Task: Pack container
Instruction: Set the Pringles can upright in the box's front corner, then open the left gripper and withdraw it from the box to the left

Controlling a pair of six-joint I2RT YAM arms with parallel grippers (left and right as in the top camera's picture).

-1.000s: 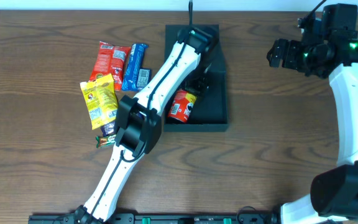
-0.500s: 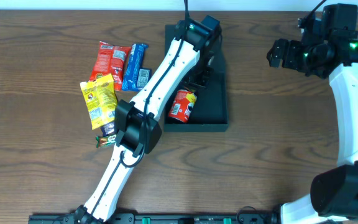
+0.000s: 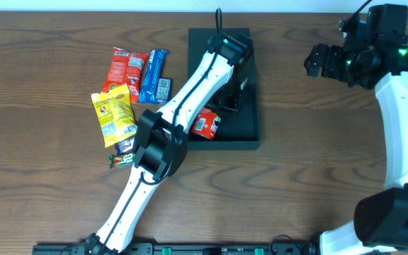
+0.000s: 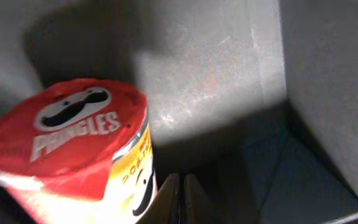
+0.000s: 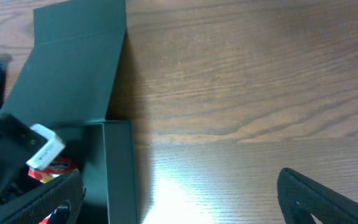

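Note:
The black container (image 3: 252, 120) lies open at the table's middle, its flap lid (image 5: 73, 56) spread flat on the far side. A red Pringles can (image 3: 204, 125) rests on its side in the container's near left corner, partly under my left arm. My left gripper (image 3: 234, 96) is inside the container, shut on nothing. In the left wrist view its fingertips (image 4: 180, 202) meet just right of the can (image 4: 73, 143), over the dark floor (image 4: 216, 68). My right gripper (image 3: 319, 62) hovers open over bare table right of the container, empty (image 5: 182, 199).
Snack packets lie left of the container: a red one (image 3: 126, 69), a blue one (image 3: 154, 75), a yellow one (image 3: 114, 113) and a small dark one (image 3: 122, 157). The container's right wall (image 5: 120, 168) stands at the left of the right wrist view.
My left gripper has gone from open to shut inside the container. The left arm has shifted slightly and now covers more of the can. The right arm has not moved.

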